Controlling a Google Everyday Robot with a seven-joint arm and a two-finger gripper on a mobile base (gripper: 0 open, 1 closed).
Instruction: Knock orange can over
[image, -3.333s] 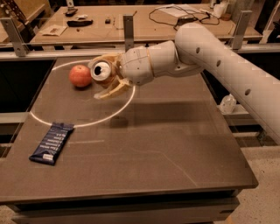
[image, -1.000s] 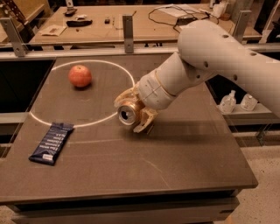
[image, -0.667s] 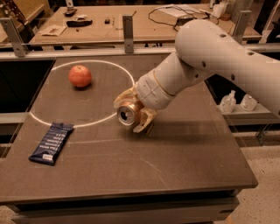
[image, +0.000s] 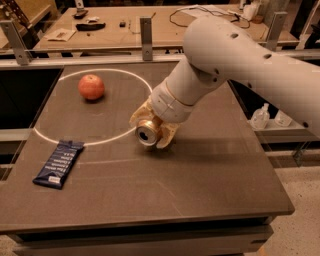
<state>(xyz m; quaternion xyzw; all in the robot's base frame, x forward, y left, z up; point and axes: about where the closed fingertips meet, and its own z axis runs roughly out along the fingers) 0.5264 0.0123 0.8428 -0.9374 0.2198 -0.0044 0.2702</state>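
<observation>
Hand (image: 153, 128) low over the table (image: 200, 175) clasps the tipped orange can (image: 146, 135).

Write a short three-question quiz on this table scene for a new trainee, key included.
1. True or false: the gripper has the orange can between its fingers.
2. Which part of the orange can faces the camera? A) its silver top B) its bottom C) only its side
3. Fill in: the reddish-orange fruit lies ____ the white circle marked on the table.

Key: 1 true; 2 A; 3 inside.
</observation>
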